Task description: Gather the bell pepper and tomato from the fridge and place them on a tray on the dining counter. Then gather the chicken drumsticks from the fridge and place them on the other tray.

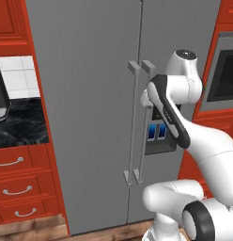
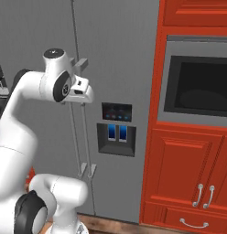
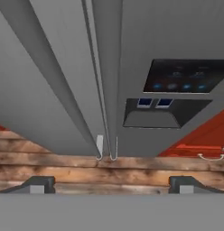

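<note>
Tall grey steel double-door fridge [image 1: 90, 108] stood shut, both doors closed, seam running vertically near centre of left base view. Its two long vertical bar handles [image 1: 136, 122] sat side by side at the seam, just beside each other. Dark dispenser panel with blue-lit insets [image 2: 116, 130] was on the fridge's right door, at about 3 o'clock from the handles in right base view.

White arm's two-finger gripper [image 3: 109, 184] was spread wide; the two dark finger tips [image 3: 38, 184] sat at 7 and 5 o'clock of hand view, nothing between them. Hand view looked along the closed doors toward the brown plank wooden floor [image 3: 109, 169], with the handles running from 12 o'clock down to centre, dispenser panel at 2 o'clock. In left base view the hand sat in front of the right-door handle's upper part; contact with it could not be confirmed.

Red cabinet column with a dark built-in oven window [image 2: 200, 87] stood at 3 o'clock of the fridge in right base view, red doors with silver curved pulls [image 2: 203, 195] below it. At 9 o'clock in left base view: black marble-topped red drawer cabinet [image 1: 22, 188], touching the fridge's left side, white tiled wall [image 1: 17, 75] above it.
</note>
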